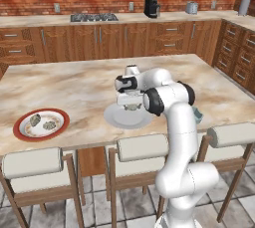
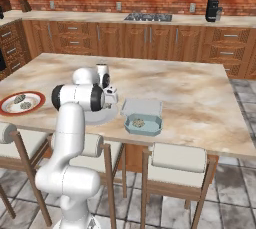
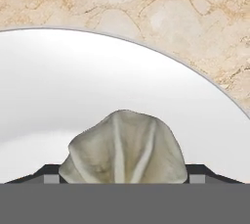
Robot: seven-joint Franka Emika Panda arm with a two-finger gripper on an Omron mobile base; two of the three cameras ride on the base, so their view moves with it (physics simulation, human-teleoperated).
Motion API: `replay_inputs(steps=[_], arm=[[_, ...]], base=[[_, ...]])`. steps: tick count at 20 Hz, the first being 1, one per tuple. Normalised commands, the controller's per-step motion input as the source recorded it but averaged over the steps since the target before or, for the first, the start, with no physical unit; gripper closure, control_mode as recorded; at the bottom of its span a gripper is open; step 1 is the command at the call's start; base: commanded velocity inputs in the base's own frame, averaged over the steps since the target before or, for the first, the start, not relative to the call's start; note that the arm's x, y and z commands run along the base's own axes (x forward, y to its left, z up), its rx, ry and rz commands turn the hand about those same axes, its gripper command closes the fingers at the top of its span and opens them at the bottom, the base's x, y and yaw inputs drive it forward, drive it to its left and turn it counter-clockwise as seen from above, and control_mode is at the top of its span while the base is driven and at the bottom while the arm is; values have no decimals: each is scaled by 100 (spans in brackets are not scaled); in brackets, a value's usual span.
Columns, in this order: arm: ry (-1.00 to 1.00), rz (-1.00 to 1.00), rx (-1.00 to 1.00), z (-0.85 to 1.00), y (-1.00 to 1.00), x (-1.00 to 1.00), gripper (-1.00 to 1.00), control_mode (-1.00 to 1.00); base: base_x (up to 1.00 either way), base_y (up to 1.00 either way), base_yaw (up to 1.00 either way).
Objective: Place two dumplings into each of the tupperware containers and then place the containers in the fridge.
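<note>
My gripper (image 3: 122, 179) is down over the round pale grey plate (image 3: 97, 81), open, its dark fingertips (image 3: 49, 176) standing close on either side of one beige dumpling (image 3: 124, 149) that lies on the plate. From the left base view the hand (image 1: 131, 103) hangs over that plate (image 1: 117, 119). The teal tupperware container (image 2: 150, 130) holds one dumpling (image 2: 138, 121); the pale whitish container (image 2: 142, 106) sits just behind it. Two more dumplings (image 1: 35, 120) (image 1: 50, 125) lie on the red-rimmed plate (image 1: 15, 125). The fridge is out of view.
Everything rests on a marble island (image 1: 74, 82) with three stools (image 1: 142, 147) along its near edge. The arm's elbow (image 1: 167, 97) rises between the plate and the containers. Wooden cabinets, a stove (image 1: 93, 17) and a coffee maker (image 1: 151, 7) line the back wall.
</note>
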Motion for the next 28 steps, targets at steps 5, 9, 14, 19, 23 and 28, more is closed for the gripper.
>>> replay_inputs(steps=[5, 9, 14, 19, 23, 28], arm=[[0, -1, 0, 24, -27, -12, 100, -100], [0, -4, 0, 33, -50, -56, 100, -100], [0, 0, 0, 40, -41, -39, 100, -100], [0, 0, 0, 25, -31, -39, 100, -100], [0, -1, 0, 2, -12, -56, 100, -100], [0, 0, 0, 5, -2, -40, 100, -100]], base=[[0, 0, 0], [0, 0, 0], [0, 0, 0], [0, 0, 0], [0, 0, 0], [0, 0, 0]])
